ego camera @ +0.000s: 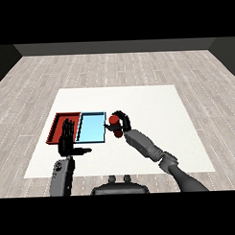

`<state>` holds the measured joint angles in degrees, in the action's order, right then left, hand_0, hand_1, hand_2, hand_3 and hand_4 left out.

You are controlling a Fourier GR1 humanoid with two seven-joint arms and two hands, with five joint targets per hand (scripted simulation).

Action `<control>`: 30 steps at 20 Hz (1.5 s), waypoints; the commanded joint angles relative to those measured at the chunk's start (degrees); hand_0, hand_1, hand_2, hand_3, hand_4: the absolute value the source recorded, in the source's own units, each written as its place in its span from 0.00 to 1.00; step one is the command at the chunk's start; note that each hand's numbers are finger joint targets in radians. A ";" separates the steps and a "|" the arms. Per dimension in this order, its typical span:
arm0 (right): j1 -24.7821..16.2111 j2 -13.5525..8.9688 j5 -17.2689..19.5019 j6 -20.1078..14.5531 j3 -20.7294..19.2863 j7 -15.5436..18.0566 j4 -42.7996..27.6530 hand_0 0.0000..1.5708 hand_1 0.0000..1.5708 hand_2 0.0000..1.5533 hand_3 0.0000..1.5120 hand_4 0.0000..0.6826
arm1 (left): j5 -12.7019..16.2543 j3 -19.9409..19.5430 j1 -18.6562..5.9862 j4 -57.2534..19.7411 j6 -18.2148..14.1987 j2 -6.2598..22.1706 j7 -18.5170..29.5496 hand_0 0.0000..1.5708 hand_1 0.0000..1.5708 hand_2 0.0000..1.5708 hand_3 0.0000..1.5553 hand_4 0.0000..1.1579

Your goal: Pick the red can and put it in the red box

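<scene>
**Right hand closed round the red can**

My right hand [122, 121] curled round the red can [113, 122] just right of the light blue tray [92, 127]. My left hand [67, 138], fingers straight, overlapped the red tray [57, 122] on the white counter [147, 104].

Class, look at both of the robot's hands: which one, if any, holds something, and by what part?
The right hand curls round the side of the red can. The left hand holds nothing.
</scene>
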<state>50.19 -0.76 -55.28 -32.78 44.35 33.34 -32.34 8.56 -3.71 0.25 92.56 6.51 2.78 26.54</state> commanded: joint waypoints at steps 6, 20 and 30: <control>-0.32 -5.10 5.99 -3.61 -4.88 -0.48 -13.37 0.98 0.98 0.95 0.92 0.91 | -1.19 0.82 -5.15 2.01 -0.46 1.90 -6.34 0.00 0.00 0.00 0.00 0.00; -15.92 -13.16 16.91 -7.41 -6.03 -5.53 -41.91 0.92 0.92 0.91 0.92 0.93 | -7.92 14.15 -8.33 1.57 -7.79 -2.77 -14.72 0.00 0.00 0.00 0.00 0.00; -21.48 -13.91 25.89 -4.66 -9.72 -9.42 -52.13 0.92 0.92 0.92 0.92 0.89 | -6.83 20.91 -13.08 -5.77 -15.67 -2.78 -15.10 0.00 0.00 0.00 0.00 0.00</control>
<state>30.78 -15.15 -32.33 -38.15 35.57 26.02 -80.63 0.50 17.32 -9.53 92.79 -8.32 0.03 9.89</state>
